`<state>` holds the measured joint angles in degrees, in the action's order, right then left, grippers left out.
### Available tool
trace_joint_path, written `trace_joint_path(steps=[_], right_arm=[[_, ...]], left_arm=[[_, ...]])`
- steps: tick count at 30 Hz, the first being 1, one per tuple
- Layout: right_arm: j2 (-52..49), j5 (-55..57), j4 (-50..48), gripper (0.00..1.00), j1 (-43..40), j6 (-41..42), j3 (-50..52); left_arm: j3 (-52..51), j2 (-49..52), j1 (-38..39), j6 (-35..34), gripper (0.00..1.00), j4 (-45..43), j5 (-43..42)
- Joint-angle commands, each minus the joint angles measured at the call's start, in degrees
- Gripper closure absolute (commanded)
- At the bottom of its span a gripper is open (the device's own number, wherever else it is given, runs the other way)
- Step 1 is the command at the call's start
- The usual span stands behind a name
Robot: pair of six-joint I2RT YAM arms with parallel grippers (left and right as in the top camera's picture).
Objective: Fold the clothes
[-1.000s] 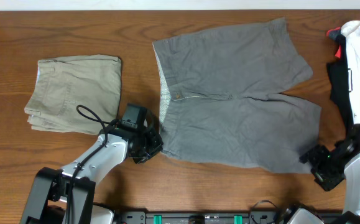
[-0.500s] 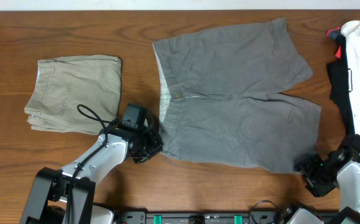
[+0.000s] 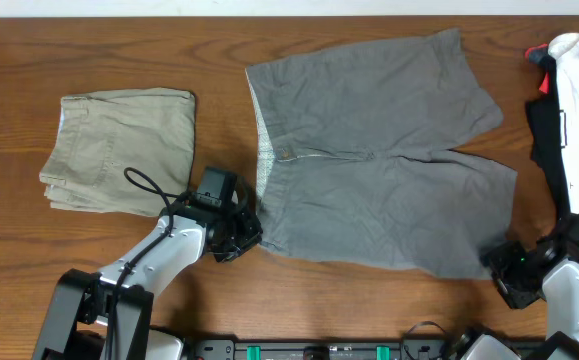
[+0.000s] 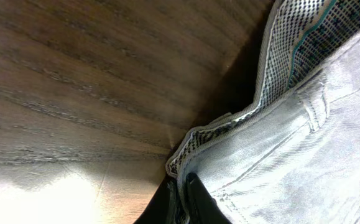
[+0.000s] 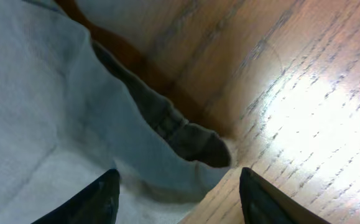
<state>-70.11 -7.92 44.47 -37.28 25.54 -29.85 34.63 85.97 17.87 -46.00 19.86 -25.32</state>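
The clothes, a pair of grey shorts (image 3: 369,150), lie spread flat across the middle of the table, waistband to the left and legs to the right. My left gripper (image 3: 244,232) is shut on the near corner of the waistband; in the left wrist view the dark fingers (image 4: 195,198) pinch the patterned waistband edge (image 4: 242,124). My right gripper (image 3: 504,262) sits at the near leg's hem corner. In the right wrist view it (image 5: 176,186) stands open, its fingertips (image 5: 102,193) either side of the folded hem corner (image 5: 192,146), which lies on the wood.
A folded pair of beige shorts (image 3: 119,150) lies at the left. A white-and-black garment with a red bit (image 3: 569,90) is heaped at the right edge. Bare wooden table (image 3: 89,40) runs along the back and left front.
My right gripper dipped toward the front edge, then came back to the hem corner, its jaws a little narrower. The left arm and the shorts have not moved.
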Motion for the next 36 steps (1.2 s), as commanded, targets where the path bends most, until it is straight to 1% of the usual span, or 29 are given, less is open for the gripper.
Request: trace_joint_path(steps=[1, 3, 6, 12, 15, 18, 20, 23, 27, 30, 36], right_arm=[[-0.1, 0.4, -0.4, 0.38, -1.0, 1.2, 0.4], [-0.2, 0.4, -0.9, 0.38, -1.3, 1.2, 0.5], [-1.0, -0.2, -4.5, 0.38, -1.3, 1.5, 1.4], [-2.9, -2.4, -9.2, 0.44, -1.3, 1.9, 5.2], [-3.3, -2.0, -9.2, 0.55, -1.3, 1.8, 5.5], [-3.3, -3.2, -8.9, 0.76, -1.3, 0.6, 4.1], [-3.3, -5.6, -7.0, 0.88, -1.3, -1.0, 1.6], [-3.2, -8.6, -1.2, 0.97, -1.3, -2.8, -3.8], [-3.2, -9.7, 7.6, 0.99, -1.3, -6.0, -12.2], [-3.2, -10.6, 13.9, 0.99, -1.3, -9.1, -18.1], [-2.5, -12.0, 23.9, 0.99, -1.3, -14.6, -26.9]], left_arm=[[-1.3, 0.3, 0.2, 1.4, 0.92, 0.2, 3.5], [-1.3, 0.3, 0.2, 1.4, 0.92, 0.1, 3.5], [-1.3, 0.3, 0.2, 1.4, 0.92, 0.1, 4.0], [-1.3, 0.3, 0.2, 1.4, 0.92, 0.0, 3.9], [-1.3, 0.3, 0.2, 2.1, 0.92, -0.1, 3.9], [-1.3, 0.3, 0.2, 3.4, 0.93, -0.2, 3.9], [-1.0, 0.3, 0.2, 5.3, 0.94, -0.3, 3.7], [0.3, 0.0, 0.2, 8.6, 0.94, 0.5, 1.9], [2.9, -1.9, 0.2, 10.1, 0.94, 4.4, 0.6], [4.3, -6.3, 0.2, 11.2, 0.94, 6.8, 0.3], [7.7, -21.1, 0.2, 11.9, 0.94, 14.8, 2.8]])
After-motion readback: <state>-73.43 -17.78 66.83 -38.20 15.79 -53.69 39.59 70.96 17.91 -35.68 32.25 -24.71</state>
